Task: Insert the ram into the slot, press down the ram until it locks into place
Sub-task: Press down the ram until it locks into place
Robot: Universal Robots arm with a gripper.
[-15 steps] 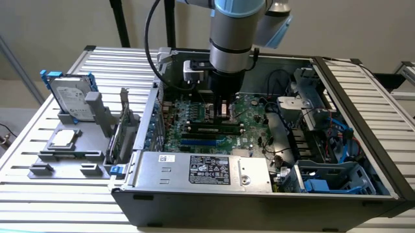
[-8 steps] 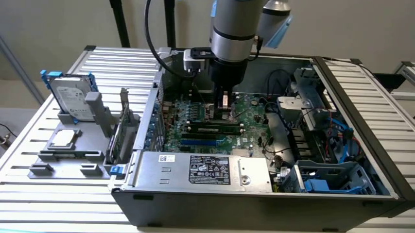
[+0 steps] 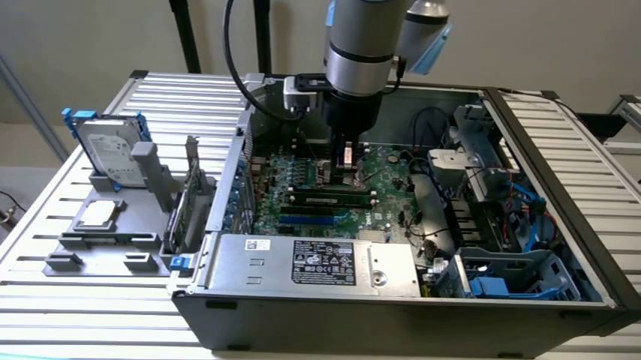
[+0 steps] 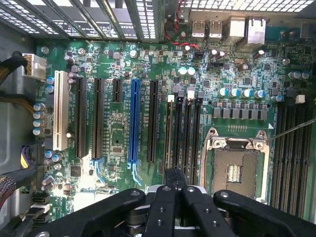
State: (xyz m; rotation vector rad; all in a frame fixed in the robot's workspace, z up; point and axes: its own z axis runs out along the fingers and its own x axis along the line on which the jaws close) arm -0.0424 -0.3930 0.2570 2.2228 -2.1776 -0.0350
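Inside an open computer case [image 3: 521, 300] on a slatted counter [image 3: 180, 90], the robot's hand [image 3: 347, 176] is seen lowered onto the motherboard [image 3: 386, 161]. In the exterior view the ram [image 3: 329, 200], a thin green stick with dark chips, is seen standing along the slot [image 3: 373, 198], one of the parallel black sockets, just in front of the hand and behind the blue slot [image 3: 311, 220]. Whether it is locked cannot be told. A hard drive [image 3: 108, 154] is propped on a grey holder at the exterior view's left.

From the wrist, the hand [image 4: 175, 178] is shown narrow, its black fingers [image 4: 168, 207] drawn together with nothing green seen between them. Black memory sockets [image 4: 190, 133] with pale clips are shown just beyond the fingertips, between the blue slot [image 4: 133, 121] and the bare processor socket [image 4: 234, 170].
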